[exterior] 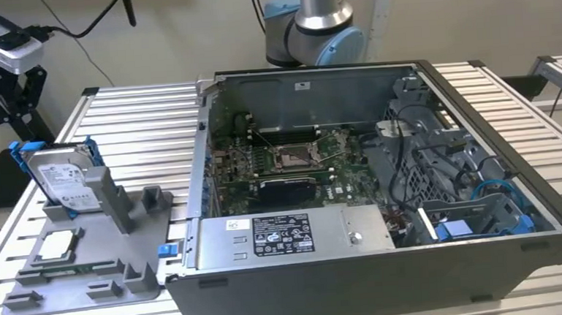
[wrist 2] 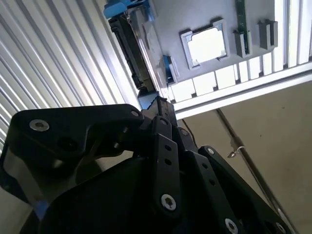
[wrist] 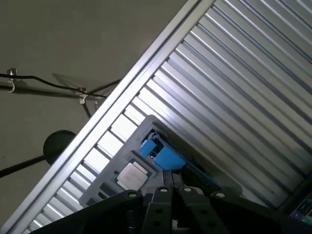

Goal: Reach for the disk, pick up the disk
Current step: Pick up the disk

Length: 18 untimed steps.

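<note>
Tool (wrist: 166, 179) closed, above disk (exterior: 62, 174), apart; disk upright in grey holder (exterior: 83, 276).

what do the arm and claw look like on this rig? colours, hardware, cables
Arm: silver-grey round tube, with pale blue caps on a rounded grey joint. Claw: matte black, built of flat bar links with rounded ends, pinned by silver hex-socket screws. In the exterior view a white-and-grey box sits above the black links, and a black cable runs off it.
</note>
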Motion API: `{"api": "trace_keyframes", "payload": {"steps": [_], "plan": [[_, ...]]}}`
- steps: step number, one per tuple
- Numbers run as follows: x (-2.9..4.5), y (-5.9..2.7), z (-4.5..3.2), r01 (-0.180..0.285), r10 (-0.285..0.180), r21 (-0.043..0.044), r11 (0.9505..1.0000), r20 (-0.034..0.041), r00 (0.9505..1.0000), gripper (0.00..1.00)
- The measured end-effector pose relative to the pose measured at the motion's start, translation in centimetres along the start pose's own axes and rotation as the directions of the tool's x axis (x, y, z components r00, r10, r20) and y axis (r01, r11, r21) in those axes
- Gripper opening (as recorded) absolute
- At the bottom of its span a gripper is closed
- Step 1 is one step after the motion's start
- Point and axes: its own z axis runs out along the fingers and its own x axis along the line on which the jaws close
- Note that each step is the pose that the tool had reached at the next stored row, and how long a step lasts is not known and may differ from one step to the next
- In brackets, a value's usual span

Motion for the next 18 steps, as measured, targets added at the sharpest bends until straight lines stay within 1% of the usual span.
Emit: {"api": "trace_keyframes", "payload": {"steps": [4,7,9,13,15,18], "plan": [[0.01,0.01,0.0,0.057,-0.057,-0.0001,0.9983,-0.0015,0.9983,0.0],[0.02,0.02,0.0,0.101,-0.101,-0.0002,0.9949,-0.0026,0.9949,0.0],[0.03,0.02,0.01,0.129,-0.129,-0.0002,0.9916,-0.0033,0.9916,0.0],[0.03,0.03,0.02,0.184,-0.184,-0.0005,0.9829,-0.0047,0.9829,0.0],[0.03,0.03,0.0,0.212,-0.212,-0.0008,0.9773,-0.0056,0.9773,0.0],[0.04,0.03,0.01,0.253,-0.253,-0.001,0.9675,-0.0067,0.9675,0.0]]}}
